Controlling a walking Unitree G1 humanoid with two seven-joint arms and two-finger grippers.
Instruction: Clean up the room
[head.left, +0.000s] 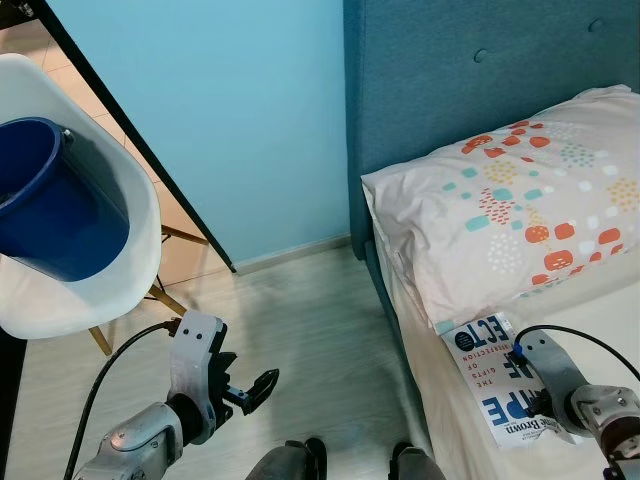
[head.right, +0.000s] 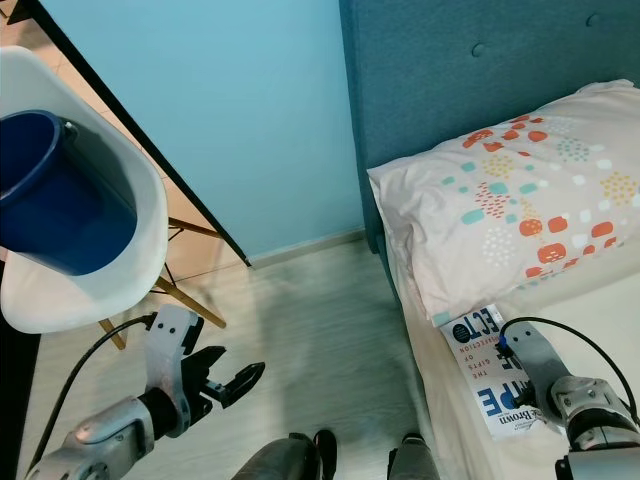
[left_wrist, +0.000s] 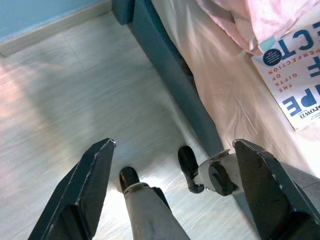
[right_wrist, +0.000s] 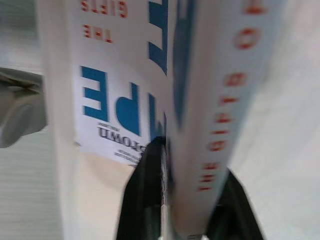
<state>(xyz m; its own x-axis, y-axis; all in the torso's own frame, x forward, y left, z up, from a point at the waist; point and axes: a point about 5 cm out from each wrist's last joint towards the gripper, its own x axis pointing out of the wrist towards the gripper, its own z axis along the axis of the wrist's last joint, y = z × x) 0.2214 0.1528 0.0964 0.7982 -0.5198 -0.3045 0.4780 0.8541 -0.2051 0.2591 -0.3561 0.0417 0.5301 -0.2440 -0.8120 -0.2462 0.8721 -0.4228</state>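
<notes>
Right gripper (right_wrist: 182, 200) is clamped on the book (head.left: 490, 375): black fingers (right_wrist: 145, 200) pinch the spine end, one on the cover side, one on the far side. In the right wrist view the spine runs straight out from the claw, so the book's long axis points away from the gripper, with red spine lettering along it. Cover is white, glossy, with big blue block type and smaller red text. From the head view the book slopes down from the right claw to the cream bed sheet (head.left: 600, 310), its long axis running from the gripper toward the pillow (head.left: 510, 200), top corner touching the pillow edge.

Left gripper (head.left: 250, 392) hangs over pale wood-look floor (head.left: 300, 330), fingers (left_wrist: 87, 185) spread wide, holding nothing.

Beyond the book: the pillow is soft, off-white, printed with orange and teal dots. Behind it stands a teal tufted fabric headboard (head.left: 470, 70).

Near the left claw: a white moulded plastic chair (head.left: 130, 210) on wooden legs, with a round blue bucket (head.left: 60, 200) on the seat. Light blue wall (head.left: 240, 110) behind.
</notes>
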